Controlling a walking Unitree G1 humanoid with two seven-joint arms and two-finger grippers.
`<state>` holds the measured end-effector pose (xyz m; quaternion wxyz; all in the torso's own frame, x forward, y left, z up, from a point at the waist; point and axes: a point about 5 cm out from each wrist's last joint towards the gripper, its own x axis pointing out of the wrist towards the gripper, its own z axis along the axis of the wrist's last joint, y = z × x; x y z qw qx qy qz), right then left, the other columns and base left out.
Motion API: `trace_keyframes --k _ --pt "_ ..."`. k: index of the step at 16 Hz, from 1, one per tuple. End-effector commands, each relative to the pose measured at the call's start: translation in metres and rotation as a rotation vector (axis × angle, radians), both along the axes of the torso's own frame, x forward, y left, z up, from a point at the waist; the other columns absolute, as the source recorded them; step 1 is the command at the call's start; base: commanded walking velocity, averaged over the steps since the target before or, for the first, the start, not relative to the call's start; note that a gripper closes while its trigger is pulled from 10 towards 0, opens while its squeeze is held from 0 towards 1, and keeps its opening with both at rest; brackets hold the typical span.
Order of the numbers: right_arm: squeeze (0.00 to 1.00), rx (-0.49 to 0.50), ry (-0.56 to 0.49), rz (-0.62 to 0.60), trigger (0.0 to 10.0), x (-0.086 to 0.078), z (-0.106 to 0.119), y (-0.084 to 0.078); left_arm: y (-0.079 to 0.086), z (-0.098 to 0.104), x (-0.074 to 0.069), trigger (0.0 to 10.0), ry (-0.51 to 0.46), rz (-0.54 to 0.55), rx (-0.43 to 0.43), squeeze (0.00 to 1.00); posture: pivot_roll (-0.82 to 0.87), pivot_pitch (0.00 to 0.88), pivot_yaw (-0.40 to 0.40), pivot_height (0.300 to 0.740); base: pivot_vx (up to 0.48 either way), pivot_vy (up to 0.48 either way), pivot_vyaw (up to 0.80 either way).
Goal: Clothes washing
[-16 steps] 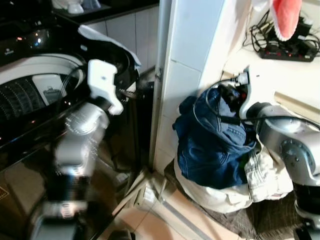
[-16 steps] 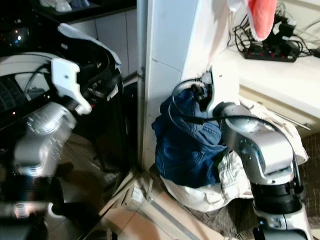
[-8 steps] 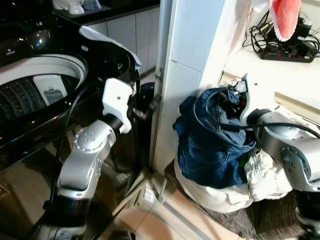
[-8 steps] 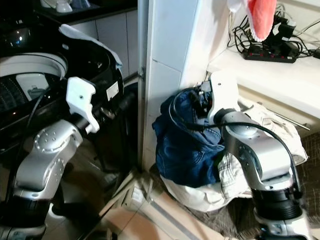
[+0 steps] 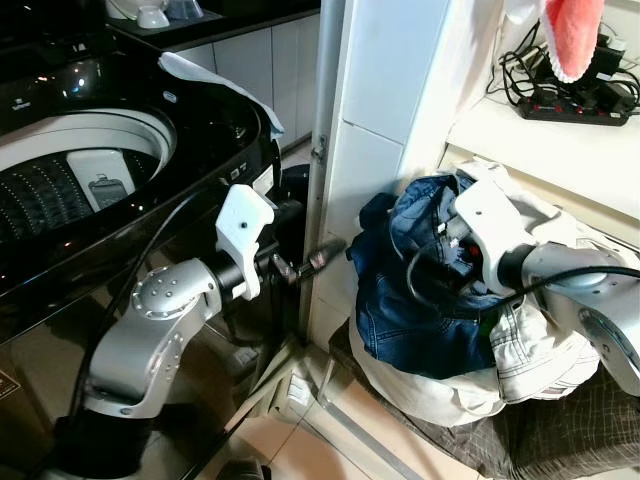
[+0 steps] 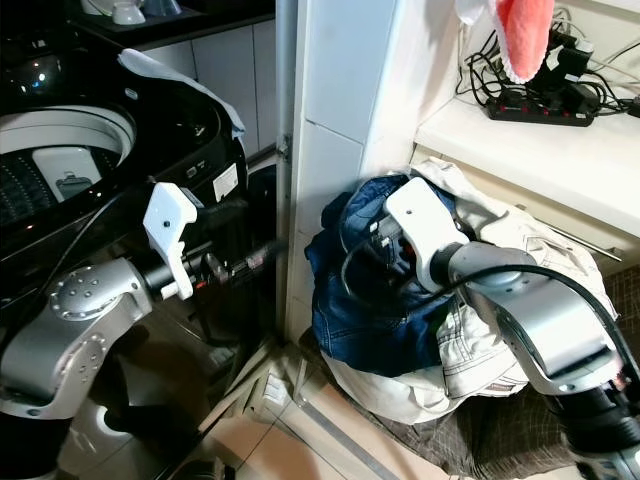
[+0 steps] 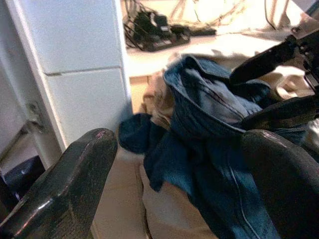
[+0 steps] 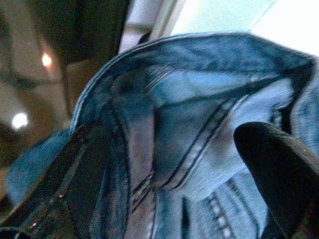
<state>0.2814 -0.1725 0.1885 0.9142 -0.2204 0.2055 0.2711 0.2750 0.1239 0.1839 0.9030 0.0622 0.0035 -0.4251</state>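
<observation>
White tiled pillar (image 5: 385, 120) beside jeans (image 5: 420, 300)

One black top-loading washing machine (image 5: 120, 140) stands on the far side of the left pincer (image 5: 318, 260). One pair of dark blue denim jeans (image 5: 420, 300) lies around the right pincer (image 6: 385, 240), over one heap of cream-white striped cloth (image 5: 530, 350) beneath it. One black power strip (image 5: 575, 105) rests on the white counter (image 5: 540, 140) beyond that pincer, and one pink cloth (image 5: 572, 35) hangs above. Two pincers in all.
</observation>
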Motion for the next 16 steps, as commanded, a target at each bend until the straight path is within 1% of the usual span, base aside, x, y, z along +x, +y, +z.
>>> trace_keyframes --k 1,2,3,4,5,6,7,8,9,10,16 --pt "1.0 -0.044 0.048 0.018 10.0 -0.004 -0.008 0.0 -0.003 0.0 -0.004 10.0 0.016 -0.042 0.007 0.0 0.02 0.0 -0.041 0.74 0.0 0.0 0.0" --pt "0.95 -0.046 0.064 0.013 10.0 -0.005 -0.013 0.0 -0.003 -0.001 -0.004 10.0 0.019 -0.044 0.008 0.0 0.02 0.0 -0.041 0.74 0.0 0.0 0.0" --pt "0.0 -0.146 0.086 0.0 10.0 -0.007 -0.027 -0.005 -0.005 -0.001 -0.004 10.0 0.027 -0.06 0.014 0.0 0.02 0.0 -0.042 0.74 0.0 0.0 0.0" --pt "0.0 -0.174 0.085 0.002 10.0 -0.007 -0.029 -0.007 -0.005 -0.001 -0.005 10.0 0.028 -0.064 0.016 0.0 0.02 0.0 -0.042 0.74 0.0 0.0 0.0" --pt "0.0 -0.198 0.083 -0.004 10.0 -0.007 -0.034 -0.011 -0.007 0.0 -0.007 10.0 0.04 -0.093 0.017 0.0 0.02 0.0 -0.042 0.74 0.0 0.0 0.0" --pt "0.0 -0.202 0.08 -0.007 10.0 -0.007 -0.034 -0.012 -0.008 0.0 -0.008 10.0 0.044 -0.103 0.017 0.0 0.02 0.0 -0.042 0.74 0.0 0.0 0.0" --pt "0.0 -0.208 0.076 -0.018 3.3 -0.005 -0.034 -0.016 -0.01 0.0 -0.012 10.0 0.063 -0.145 0.011 0.0 0.02 0.0 -0.042 0.74 0.0 0.0 0.0" --pt "0.0 -0.209 0.075 -0.021 2.3 -0.005 -0.034 -0.018 -0.011 0.0 -0.014 10.0 0.073 -0.164 0.007 0.0 0.02 0.0 -0.042 0.74 0.0 0.0 0.0" --pt "0.0 -0.208 0.074 -0.022 0.0 -0.004 -0.033 -0.019 -0.012 -0.002 -0.019 10.0 0.095 -0.207 0.011 0.0 0.02 0.0 -0.042 0.74 0.0 0.0 0.0" --pt "0.0 -0.209 0.072 -0.018 0.0 -0.004 -0.032 -0.02 -0.012 -0.004 -0.021 10.0 0.106 -0.223 0.016 0.0 0.02 0.0 -0.042 0.74 0.0 0.0 0.0" --pt "0.0 -0.181 0.066 0.008 0.0 -0.002 -0.031 -0.017 -0.011 -0.004 -0.021 10.0 0.119 -0.218 0.025 0.0 0.02 0.0 -0.046 0.74 0.0 0.0 0.0"
